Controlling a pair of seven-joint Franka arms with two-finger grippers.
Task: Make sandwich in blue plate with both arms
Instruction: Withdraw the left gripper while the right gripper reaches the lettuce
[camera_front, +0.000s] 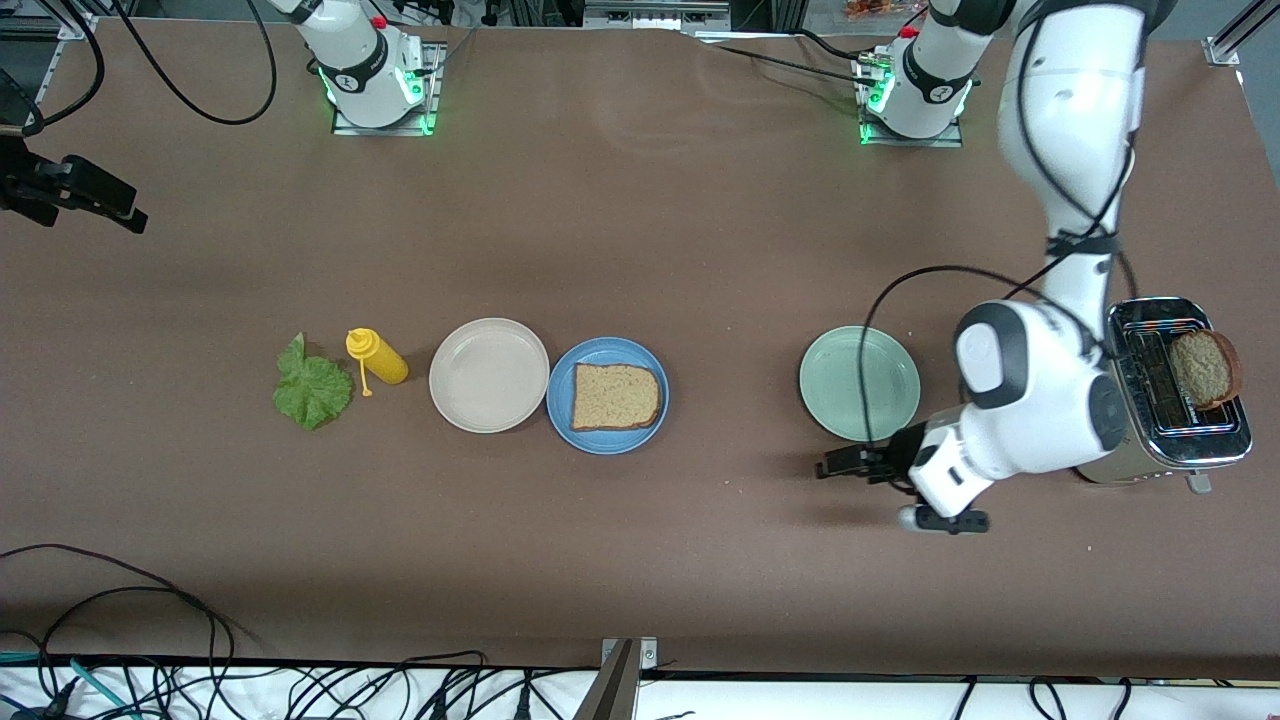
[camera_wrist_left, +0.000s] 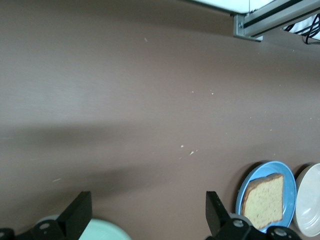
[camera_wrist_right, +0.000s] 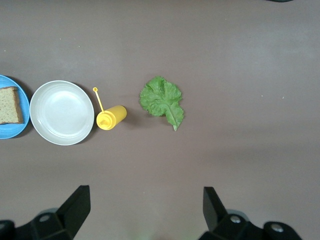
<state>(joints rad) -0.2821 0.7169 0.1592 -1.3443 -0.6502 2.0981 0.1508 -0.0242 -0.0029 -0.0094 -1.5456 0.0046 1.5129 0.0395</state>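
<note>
On the blue plate (camera_front: 608, 396) lies one bread slice (camera_front: 615, 397); both pincers, left (camera_front: 835, 464) and right (camera_wrist_right: 145, 210), gape empty.

From my seat the round blue plate (camera_wrist_right: 10, 112) and its brown bread slice (camera_wrist_right: 9, 105) get chopped by the right wrist view's edge, and I only see a sliver of the pale green plate (camera_wrist_left: 102, 232) in the left wrist view.

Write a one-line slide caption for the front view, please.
One bread slice lies on the blue plate; lettuce waits on the table as the left gripper hovers open-jawed.
</note>
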